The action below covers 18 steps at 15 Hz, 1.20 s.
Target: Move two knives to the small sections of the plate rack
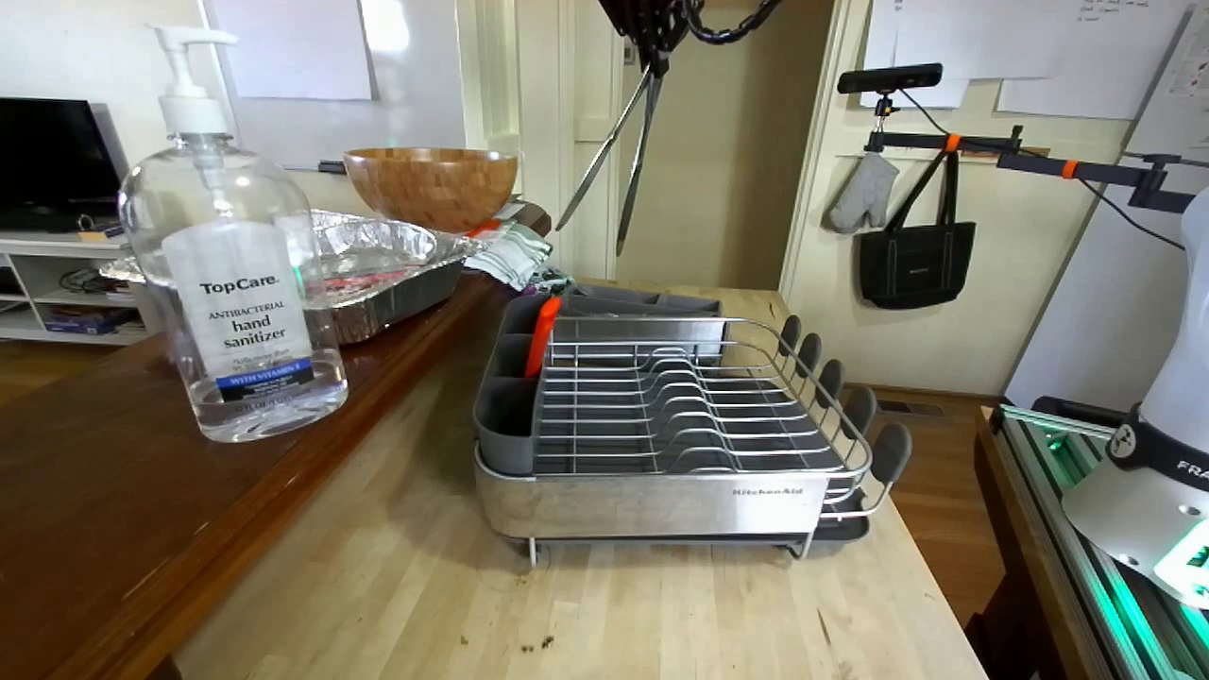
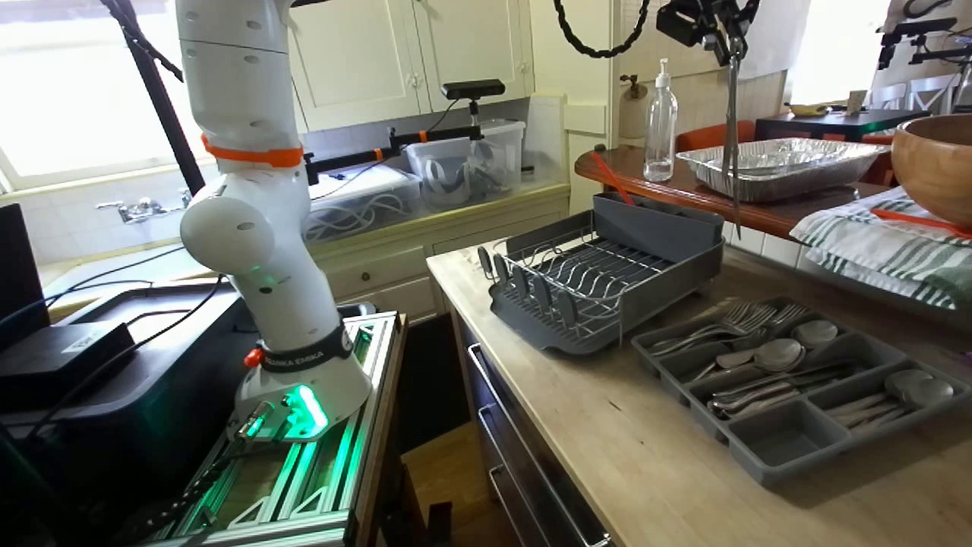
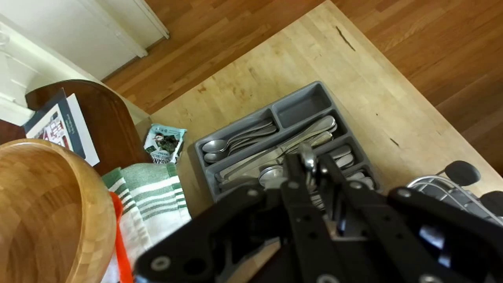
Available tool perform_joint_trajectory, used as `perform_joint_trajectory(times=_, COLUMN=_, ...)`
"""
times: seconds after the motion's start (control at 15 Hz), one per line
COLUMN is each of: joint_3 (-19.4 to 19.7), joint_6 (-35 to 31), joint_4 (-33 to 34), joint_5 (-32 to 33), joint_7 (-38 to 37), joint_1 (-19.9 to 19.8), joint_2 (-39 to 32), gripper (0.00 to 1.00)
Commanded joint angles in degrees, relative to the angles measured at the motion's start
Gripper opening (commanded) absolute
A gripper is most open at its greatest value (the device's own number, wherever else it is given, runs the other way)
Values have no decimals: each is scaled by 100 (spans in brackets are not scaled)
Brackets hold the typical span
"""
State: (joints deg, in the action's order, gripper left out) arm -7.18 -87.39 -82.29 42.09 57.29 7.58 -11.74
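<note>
1. The end effector (image 1: 658, 66) is at the top of both exterior views, its fingers (image 3: 291, 173) pinching two knives (image 1: 638, 165).
2. The knives point downward, well above the bench (image 1: 614, 614) and apart from the plate rack (image 1: 652, 505); their blades splay towards the tips, the left one tilted more than the right in an exterior view.
3. In the wrist view, a rounded metal end shows between the fingers.
4. The plate rack stands on the bench, its small sections (image 1: 507, 455) forming the left end in an exterior view.
5. A red object (image 1: 542, 338) rises, tilted, from the small sections; its lower end cannot be made out.
6. A grey cutlery tray (image 2: 790, 433) lies just beside the rack, to its near right in an exterior view, holding forks (image 2: 748, 313) and spoons (image 2: 780, 354). In the wrist view it appears beneath the end effector, the rack to its right.
7. Along the raised brown ledge (image 1: 85, 510) stand the sanitizer bottle (image 1: 241, 312), near, then farther back the foil tray (image 2: 782, 182) and wooden bowl (image 1: 430, 184), with a striped towel (image 2: 888, 235) at the bowl's foot.
</note>
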Motion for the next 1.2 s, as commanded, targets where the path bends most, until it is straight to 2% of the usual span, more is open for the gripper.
perform_joint_trajectory(times=0.0, joint_3=10, joint_6=28, joint_4=40, joint_5=7, joint_7=25, joint_1=10, joint_2=-25, gripper=4)
perform_joint_trajectory(times=0.2, joint_3=-116, joint_6=-106, joint_4=265, joint_5=130, joint_7=1002, joint_1=92, joint_2=-234, gripper=4)
perform_joint_trajectory(times=0.47, joint_3=-336, joint_6=-27, joint_4=576, joint_5=206, joint_7=1860, joint_1=395, joint_2=-457, gripper=4)
perform_joint_trajectory(times=0.8, joint_3=-473, joint_6=-206, joint_4=1125, joint_5=668, joint_7=2972, joint_1=772, joint_2=-922, gripper=4)
perform_joint_trajectory(times=1.0, joint_3=-441, joint_6=-495, joint_4=1478, joint_5=1004, joint_7=3757, joint_1=896, joint_2=-1210, gripper=4)
perform_joint_trajectory(times=1.13, joint_3=-427, joint_6=-947, joint_4=1642, joint_5=1095, joint_7=4259, joint_1=875, joint_2=-1401, gripper=4)
